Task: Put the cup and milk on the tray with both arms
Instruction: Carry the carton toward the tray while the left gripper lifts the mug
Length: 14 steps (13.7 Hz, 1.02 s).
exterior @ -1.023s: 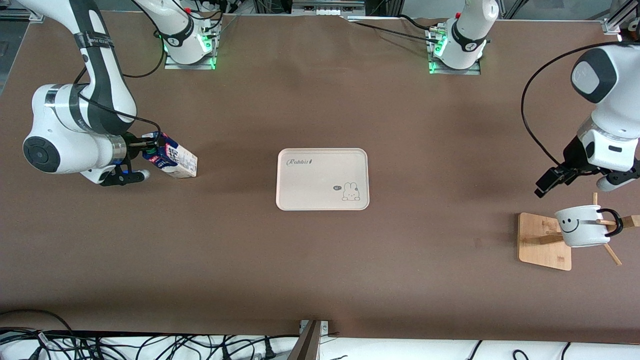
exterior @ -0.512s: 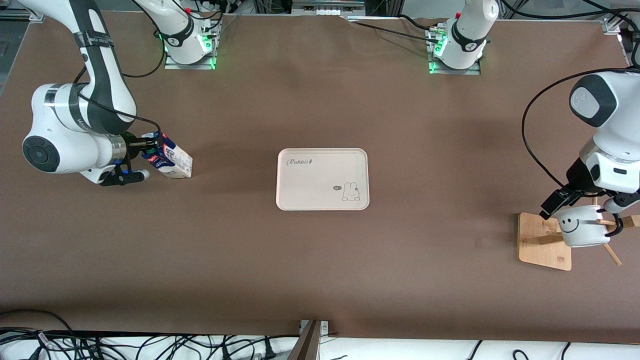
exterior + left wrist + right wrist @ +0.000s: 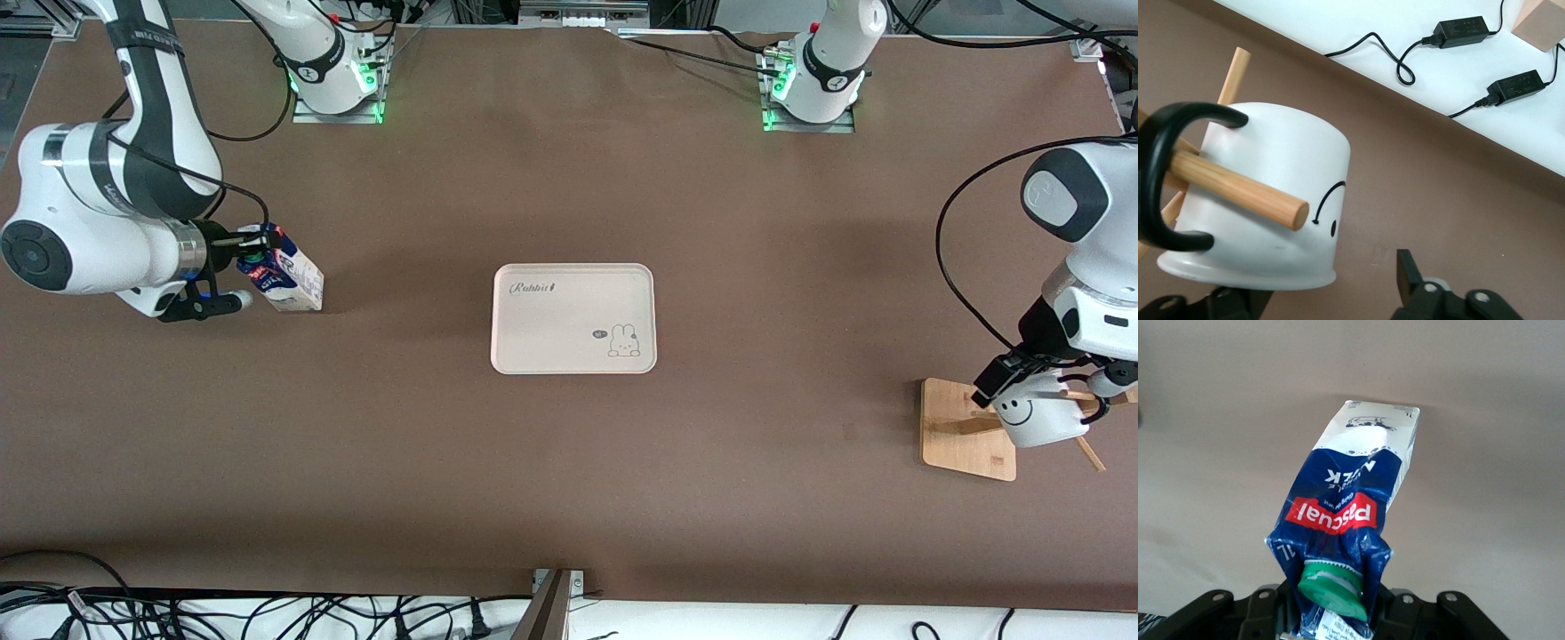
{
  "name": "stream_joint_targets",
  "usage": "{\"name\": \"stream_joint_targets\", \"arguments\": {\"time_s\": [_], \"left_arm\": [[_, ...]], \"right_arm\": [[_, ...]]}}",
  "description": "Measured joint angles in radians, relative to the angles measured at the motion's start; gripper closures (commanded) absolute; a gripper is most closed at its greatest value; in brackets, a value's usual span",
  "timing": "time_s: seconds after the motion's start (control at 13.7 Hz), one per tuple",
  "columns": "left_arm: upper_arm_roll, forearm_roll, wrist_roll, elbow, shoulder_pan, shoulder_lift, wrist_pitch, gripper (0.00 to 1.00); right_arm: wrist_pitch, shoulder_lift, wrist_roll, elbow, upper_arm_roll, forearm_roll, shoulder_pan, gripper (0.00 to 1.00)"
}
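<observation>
While both arms are busy at their own ends of the counter (image 3: 569, 462), you have two grasps to finish before anything heads for the Rabbit tray (image 3: 573, 317), which lies bare at the middle.

At the right arm's end, the right claw (image 3: 252, 259) is clamped on the top of the milk carton (image 3: 289, 280) near its green cap (image 3: 1333, 588); the blue top looks crumpled in the wrist view and the carton leans. Lift slowly and keep it from swinging, since a pinch on soft card may slip.

At the left arm's end, the smiley mug (image 3: 1038, 418) hangs by its black handle (image 3: 1165, 180) on a peg (image 3: 1238, 190) of the wooden stand (image 3: 967, 429). The left claw (image 3: 1036, 378) sits at the mug with its fingers apart, one each side of the rim as far as the wrist view shows. Get a firm hold on the wall, then draw the mug along the peg, not straight up, or you may tip the stand.
</observation>
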Motion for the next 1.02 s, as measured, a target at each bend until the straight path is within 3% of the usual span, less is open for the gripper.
{"name": "stream_joint_targets", "arguments": {"time_s": [0.07, 0.29, 0.51, 0.8, 1.02], "left_arm": [[0.000, 0.000, 0.000, 0.001, 0.002, 0.003, 0.000, 0.73], [0.000, 0.000, 0.000, 0.001, 0.004, 0.004, -0.001, 0.84], [0.000, 0.000, 0.001, 0.002, 0.004, 0.004, -0.001, 0.96], [0.000, 0.000, 0.001, 0.006, 0.005, 0.002, -0.013, 1.00], [0.000, 0.000, 0.001, 0.010, 0.005, 0.000, -0.028, 1.00]], "right_arm": [[-0.007, -0.013, 0.000, 0.000, 0.001, 0.005, 0.000, 0.69], [-0.005, -0.033, 0.000, 0.001, 0.011, 0.110, 0.002, 0.69], [0.031, -0.037, 0.021, 0.001, 0.047, 0.145, 0.005, 0.74], [0.142, -0.034, 0.196, 0.001, 0.153, 0.146, 0.021, 0.75], [0.215, -0.020, 0.309, 0.000, 0.187, 0.146, 0.057, 0.77]]}}
